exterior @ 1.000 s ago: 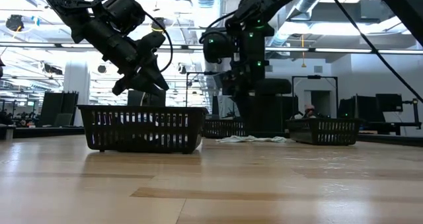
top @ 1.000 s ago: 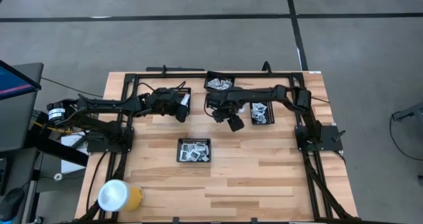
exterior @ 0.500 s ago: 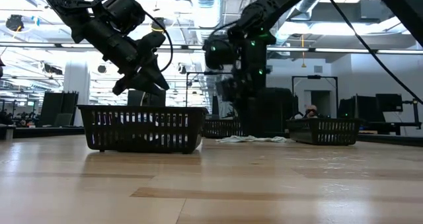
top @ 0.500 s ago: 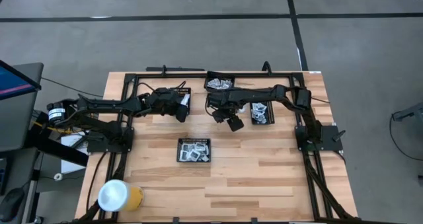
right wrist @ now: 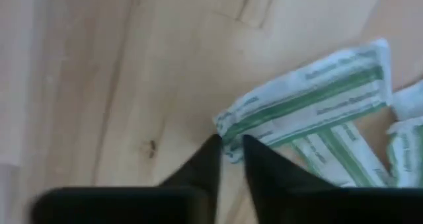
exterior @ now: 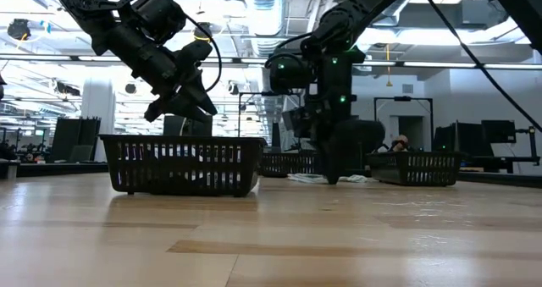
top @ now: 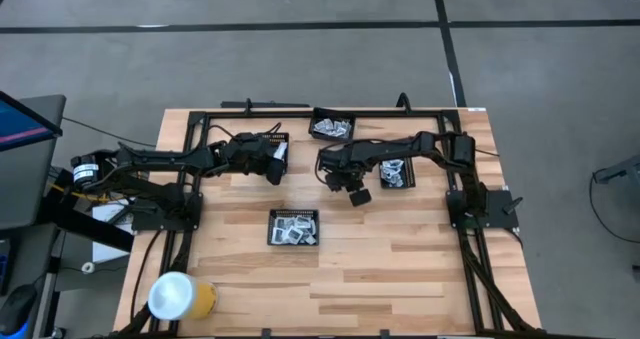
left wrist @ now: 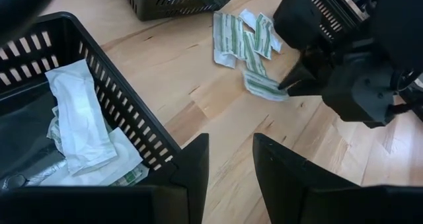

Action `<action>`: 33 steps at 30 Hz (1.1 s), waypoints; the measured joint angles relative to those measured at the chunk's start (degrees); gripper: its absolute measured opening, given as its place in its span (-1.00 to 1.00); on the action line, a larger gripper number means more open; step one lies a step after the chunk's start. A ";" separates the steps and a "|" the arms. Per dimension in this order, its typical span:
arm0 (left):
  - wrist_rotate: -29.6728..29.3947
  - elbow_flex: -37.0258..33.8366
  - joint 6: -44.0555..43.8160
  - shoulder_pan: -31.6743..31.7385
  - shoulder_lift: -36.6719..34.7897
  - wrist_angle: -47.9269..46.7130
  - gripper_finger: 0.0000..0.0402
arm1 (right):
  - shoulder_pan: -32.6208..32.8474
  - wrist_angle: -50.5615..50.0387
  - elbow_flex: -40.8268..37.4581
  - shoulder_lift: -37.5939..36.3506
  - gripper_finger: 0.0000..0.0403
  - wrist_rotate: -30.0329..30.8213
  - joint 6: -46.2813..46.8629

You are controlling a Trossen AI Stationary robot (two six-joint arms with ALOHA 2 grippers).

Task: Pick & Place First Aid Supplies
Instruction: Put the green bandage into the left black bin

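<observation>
Several slim green-white strips (left wrist: 241, 42) lie loose on the wooden table between the black mesh trays. My right gripper (right wrist: 230, 145) points straight down at them and is closing on the end of one strip (right wrist: 310, 98); the left wrist view shows its fingertips (left wrist: 287, 88) at that strip (left wrist: 263, 86). My left gripper (left wrist: 230, 151) hangs open and holds nothing, above the table left of the strips (top: 277, 171). In the low view the right gripper (exterior: 330, 179) reaches down to the tabletop. My right gripper is closing its two fingertips on the near end (right wrist: 227, 130) of one green-white strip, coming from above and pointing down. The strip lies flat on the table and stretches away from the fingers.
Three black mesh trays hold packets: one near the middle (top: 294, 227), one at the far edge (top: 333, 126), one toward the right (top: 397, 172). A tray wall (left wrist: 125, 112) stands close beside my left gripper. A yellow cup (top: 180, 297) sits at the near left corner.
My right gripper has come down from above the table onto the loose strips.
</observation>
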 joint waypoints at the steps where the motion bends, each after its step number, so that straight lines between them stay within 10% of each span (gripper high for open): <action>1: 0.00 0.00 0.00 0.00 0.00 0.00 -0.41 | 0.00 -0.35 0.00 0.00 -0.83 -0.29 0.03; 15: 0.00 0.00 0.59 -0.22 0.00 0.57 -0.41 | 1.58 -1.26 6.06 -3.77 -0.99 0.04 1.37; 21: 0.45 0.01 5.60 -1.43 0.00 3.44 -0.41 | 0.16 -1.99 11.54 -7.66 -1.00 -9.34 2.64; 33: 4.16 0.00 37.17 -6.62 0.00 13.02 -0.41 | -1.14 -2.78 16.62 -11.74 -1.00 -25.22 5.18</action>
